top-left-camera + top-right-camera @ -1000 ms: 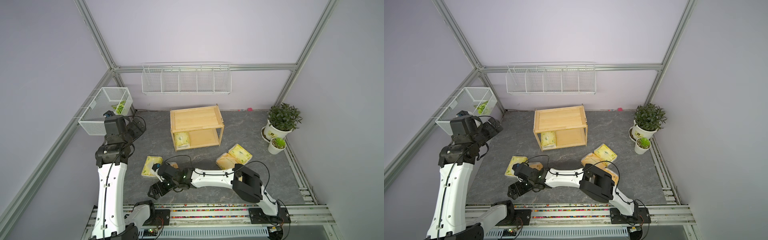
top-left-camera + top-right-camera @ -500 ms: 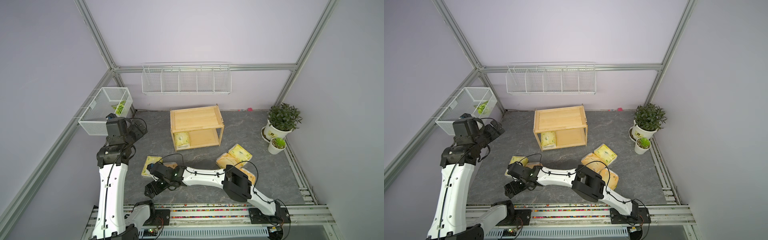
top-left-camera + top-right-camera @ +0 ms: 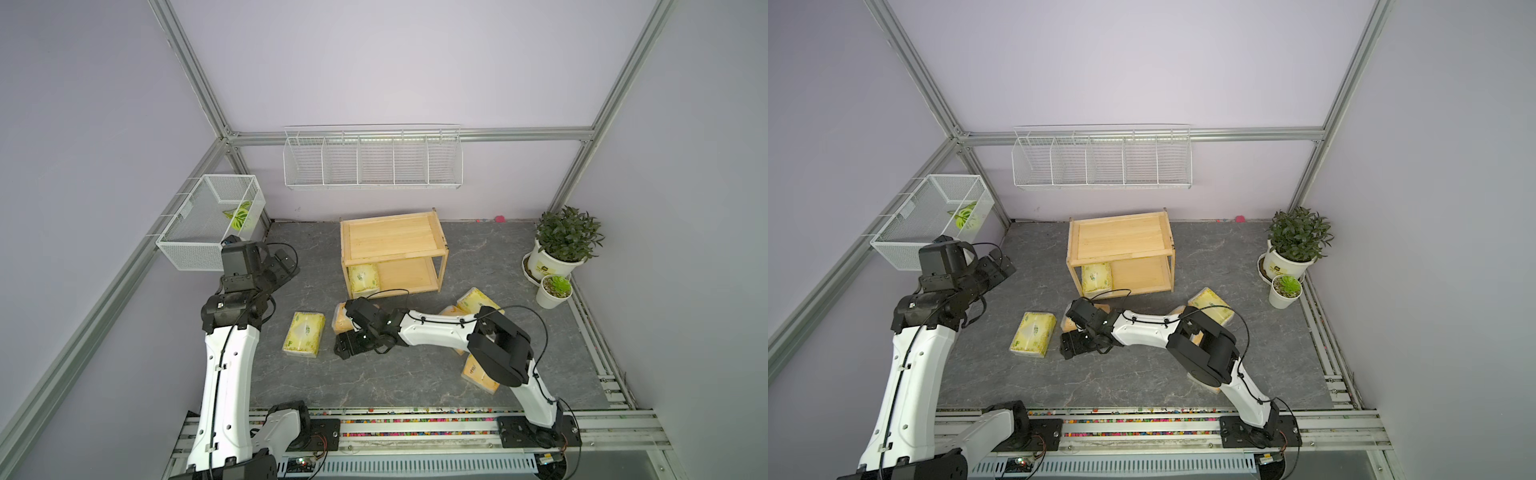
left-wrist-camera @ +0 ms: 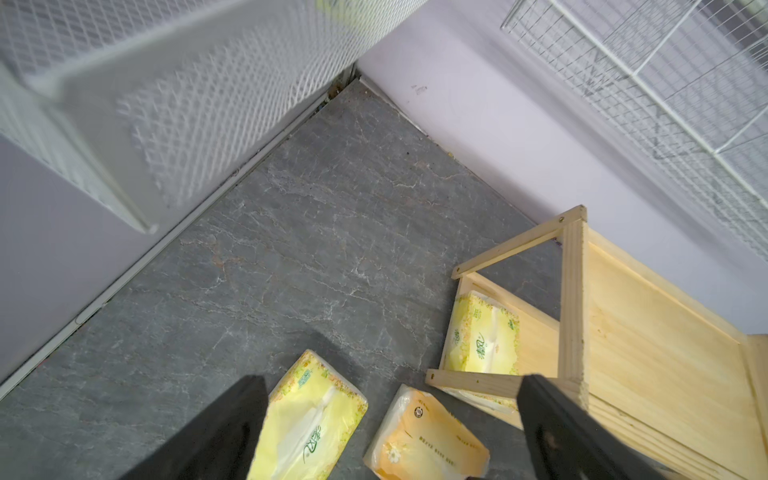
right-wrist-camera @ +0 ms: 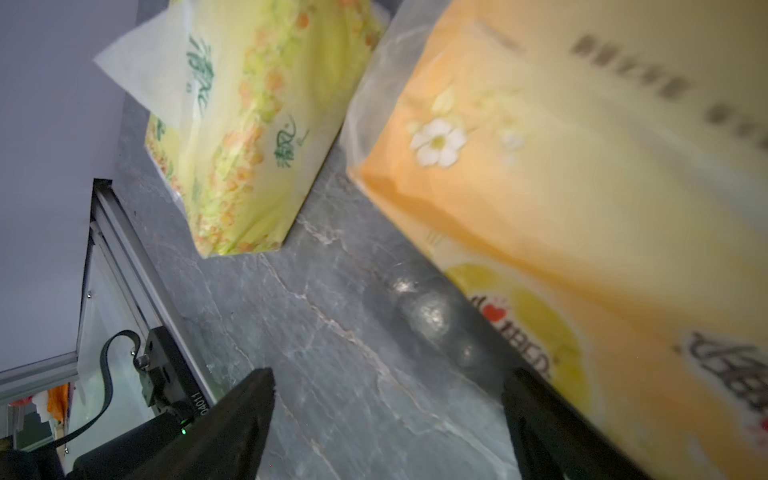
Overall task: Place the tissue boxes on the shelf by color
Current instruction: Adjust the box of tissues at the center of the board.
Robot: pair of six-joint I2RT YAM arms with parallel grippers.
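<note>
The wooden shelf (image 3: 392,239) (image 3: 1121,243) stands at the back, with one yellow-green tissue box (image 3: 364,279) (image 4: 482,336) on its lower board. A second yellow-green box (image 3: 304,334) (image 5: 257,137) lies on the floor. Beside it is an orange box (image 3: 340,318) (image 5: 561,187). My right gripper (image 3: 341,347) (image 5: 388,399) is open and low over the floor, right beside the orange box and holding nothing. More boxes lie under the right arm: a yellow-green one (image 3: 478,299) and orange ones (image 3: 480,374). My left gripper (image 3: 286,262) (image 4: 390,399) hangs open and empty, raised near the basket.
A white mesh basket (image 3: 208,224) hangs on the left wall, close to the left arm. A white wire rack (image 3: 372,162) is on the back wall. Two potted plants (image 3: 557,249) stand at the right edge.
My right gripper has swung right and toward the shelf, from in front of the yellow-green box to beside the orange box. The left arm has shifted slightly.
</note>
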